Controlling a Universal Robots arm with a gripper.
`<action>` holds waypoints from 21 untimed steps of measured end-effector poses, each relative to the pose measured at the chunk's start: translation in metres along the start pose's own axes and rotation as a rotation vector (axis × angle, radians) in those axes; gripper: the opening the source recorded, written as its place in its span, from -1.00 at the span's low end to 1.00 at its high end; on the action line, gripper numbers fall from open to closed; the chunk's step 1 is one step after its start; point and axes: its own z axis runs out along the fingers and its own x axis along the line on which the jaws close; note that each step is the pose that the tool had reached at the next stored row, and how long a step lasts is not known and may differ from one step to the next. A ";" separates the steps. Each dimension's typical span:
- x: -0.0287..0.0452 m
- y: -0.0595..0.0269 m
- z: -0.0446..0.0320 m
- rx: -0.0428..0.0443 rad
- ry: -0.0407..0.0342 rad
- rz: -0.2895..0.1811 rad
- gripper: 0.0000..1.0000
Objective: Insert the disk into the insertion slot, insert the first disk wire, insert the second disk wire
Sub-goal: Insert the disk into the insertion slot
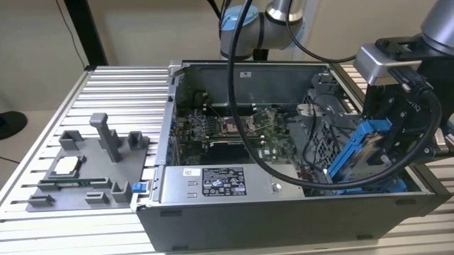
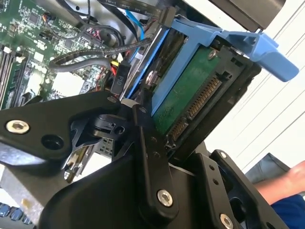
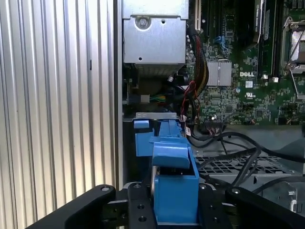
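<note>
As you look over the near wall of the open computer case [image 1: 284,223] along the bottom of the exterior view, the grey labelled power-supply box [image 1: 227,183] sits just behind it, low in the centre. To its right in that view, your claw [image 1: 388,151] is clamped on the disk [image 1: 360,154]. In the first wrist view, the black fingers [image 3: 138,210] press against both sides of the blue carrier. The disk stands steeply tilted. Its lower end is down among the blue clips of the insertion slot [image 1: 386,187] at the lower right of the exterior view, and its upper end leans towards that view's right. It is not lying flat in the bay.

In the second wrist view, you see the disk's green circuit board and its connector strip facing the camera, with a person's hand [image 2: 296,172] beyond.

Farther into the case lies the motherboard [image 1: 227,130], and a thick black cable [image 1: 232,106] loops down in front of it. At the exterior view's left, a grey fixture [image 1: 78,175] rests on the ribbed table [image 1: 120,90]. The arm's blue-capped joint [image 1: 237,21] hangs at the top, behind the case.
</note>
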 end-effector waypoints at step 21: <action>-0.0011 -0.0001 -0.0015 0.0001 0.0002 0.004 -1.00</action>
